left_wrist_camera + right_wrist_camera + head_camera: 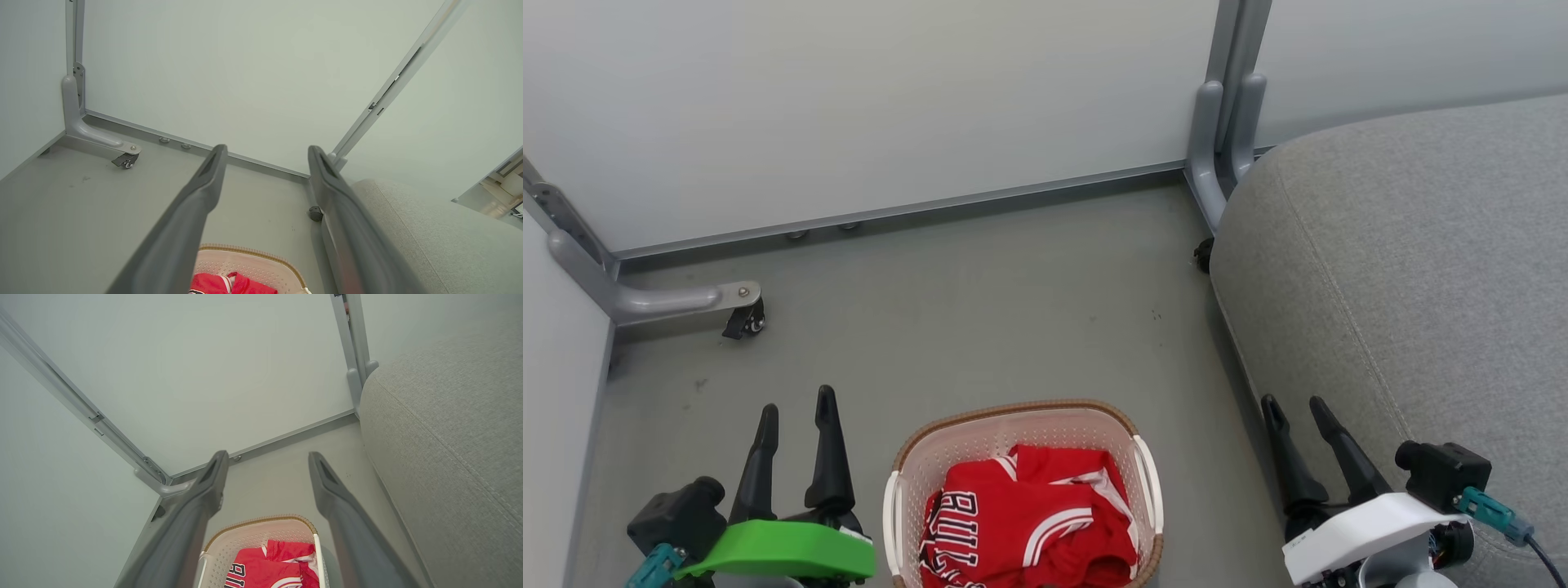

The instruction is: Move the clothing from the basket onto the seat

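Both are released, your left pincer (797,402) and right pincer (1292,402), so next dip one into the basket (1013,406) for the clothing (1029,523).

Grey floor (980,310): smooth, a few small dark specks (1156,314) near its middle. Pale partition panels (890,106) stand along its far and left edges, with a grey base rail (980,200) under the far one. Two round studs (796,235) sit beneath the rail toward the far left corner. At that corner a curved grey metal foot (670,300) lies on the floor, with a black caster (745,320) at its end. A grey upright post (1233,49) joins the far panels, and a second caster (1202,255) sits near its base.
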